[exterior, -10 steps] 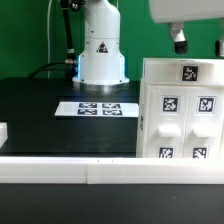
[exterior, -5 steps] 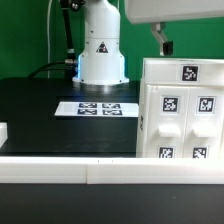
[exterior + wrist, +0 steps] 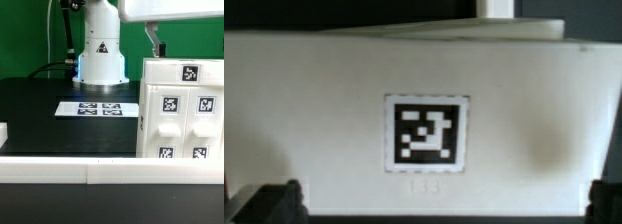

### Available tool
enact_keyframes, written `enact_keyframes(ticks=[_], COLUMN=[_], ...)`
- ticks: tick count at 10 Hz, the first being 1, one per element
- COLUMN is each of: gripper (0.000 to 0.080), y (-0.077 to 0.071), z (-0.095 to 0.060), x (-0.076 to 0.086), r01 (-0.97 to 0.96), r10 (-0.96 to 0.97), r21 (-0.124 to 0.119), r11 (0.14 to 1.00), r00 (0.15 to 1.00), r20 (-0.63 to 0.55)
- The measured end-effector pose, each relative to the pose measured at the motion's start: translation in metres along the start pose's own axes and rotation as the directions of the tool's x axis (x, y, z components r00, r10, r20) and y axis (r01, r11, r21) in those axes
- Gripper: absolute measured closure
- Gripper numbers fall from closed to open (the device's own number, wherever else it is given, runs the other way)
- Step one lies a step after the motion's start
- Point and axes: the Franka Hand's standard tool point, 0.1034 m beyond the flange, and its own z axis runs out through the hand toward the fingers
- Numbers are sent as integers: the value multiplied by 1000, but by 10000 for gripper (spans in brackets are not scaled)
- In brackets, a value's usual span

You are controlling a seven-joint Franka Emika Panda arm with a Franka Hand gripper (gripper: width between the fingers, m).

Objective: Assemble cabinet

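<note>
Shifted toward the exterior view's left over the last second, gripper (image 3: 154,42) now hanging above the middle of the cabinet's top, only one dark finger showing below the white hand. Farthest to the exterior view's left, a small white block (image 3: 3,131) at the edge of the black table (image 3: 40,110), matte and flat. Next, the marker board (image 3: 98,108), thin, white, printed with two rows of square tags, lying before the arm's glossy white base (image 3: 102,50). Along the front, a long white rail (image 3: 80,172), smooth and boxy. On the exterior view's right, the cabinet itself: a big white plastic box standing on the table, hard-edged, faces matte, black-and-white tags on top and on its small rectangular front panels. Through the wrist view, a broad white face with one tag (image 3: 423,131) filling the frame, and two dark fingertips (image 3: 269,203) flanking it at the outer edges, so jaws spread wide, nothing between them yet. Probably the approach-and-align step before taking hold of the box; next move likely calling for a straight descent, fingers kept clear of the walls until astride, then closing squarely to avoid slip on smooth plastic.
</note>
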Motion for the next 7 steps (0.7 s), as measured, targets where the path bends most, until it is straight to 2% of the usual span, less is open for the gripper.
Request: enact_keyframes(ticks=[2,3,4,5,7], gripper=[2,2,2,2,2], y=[-1,-4,-4,-4,-6], z=[0,0,1,2,3], x=[0,-1,-2,-5,-5], r01=[257,325,468,580,740], r10=[-257,-325,-468,-578,-738], r21=[-16,-24,-30,-22,-26], r11=[966,945,883,814,672], r00=[966,946,883,814,672], r20=[8,14,33,50,70])
